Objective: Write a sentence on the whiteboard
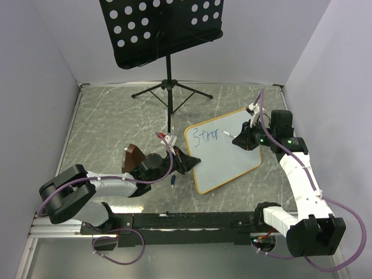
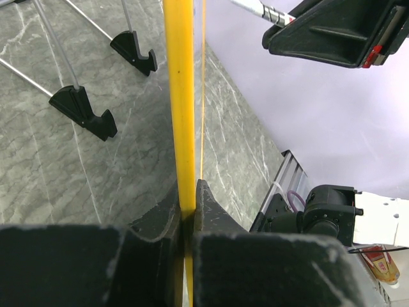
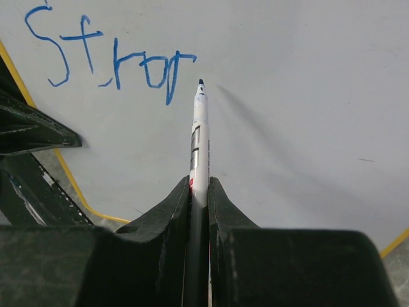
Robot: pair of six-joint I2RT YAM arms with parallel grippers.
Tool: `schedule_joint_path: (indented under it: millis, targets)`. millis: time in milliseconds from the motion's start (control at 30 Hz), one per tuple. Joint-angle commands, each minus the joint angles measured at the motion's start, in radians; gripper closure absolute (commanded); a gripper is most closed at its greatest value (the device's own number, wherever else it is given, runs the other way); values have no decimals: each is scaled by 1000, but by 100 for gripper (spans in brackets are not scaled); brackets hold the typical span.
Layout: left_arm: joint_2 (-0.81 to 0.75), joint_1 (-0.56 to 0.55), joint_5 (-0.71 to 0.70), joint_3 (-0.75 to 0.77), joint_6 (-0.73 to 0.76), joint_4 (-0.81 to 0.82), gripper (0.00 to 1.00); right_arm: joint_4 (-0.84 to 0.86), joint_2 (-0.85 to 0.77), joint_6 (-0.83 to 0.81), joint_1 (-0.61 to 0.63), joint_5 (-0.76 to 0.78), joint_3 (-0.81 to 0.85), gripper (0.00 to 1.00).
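The board [image 1: 229, 160] is held up above the tabletop [image 1: 110, 122] between the 2 arms. The left pincer [image 1: 190, 161] grips its yellow frame at the left edge. The right pincer [image 1: 240, 139] pinches a marker [image 3: 200, 141], whose tip is just right of 1 line of blue letters [image 3: 108, 61] near the board's top.

The table [image 1: 110, 125] is a grey, marbled slab. A music stand [image 1: 169, 87] plants its black tripod feet near the middle of the far edge, and the whiteboard [image 1: 229, 160] is held up right of centre, askew to the table's edges. A small blue piece [image 1: 173, 182] lies near the board's near-left corner, and a black rail [image 1: 192, 221] runs along the near edge.
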Motion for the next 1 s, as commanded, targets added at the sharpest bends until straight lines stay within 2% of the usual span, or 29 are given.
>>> schedule_joint_path:
  millis: [0,967]
  targets:
    - [-10,3,29,32,34,104,99,51,9,24,-4,-47,52,100]
    - [4,5,40,35,31,121,99,67,69,45,36,-36,64,100]
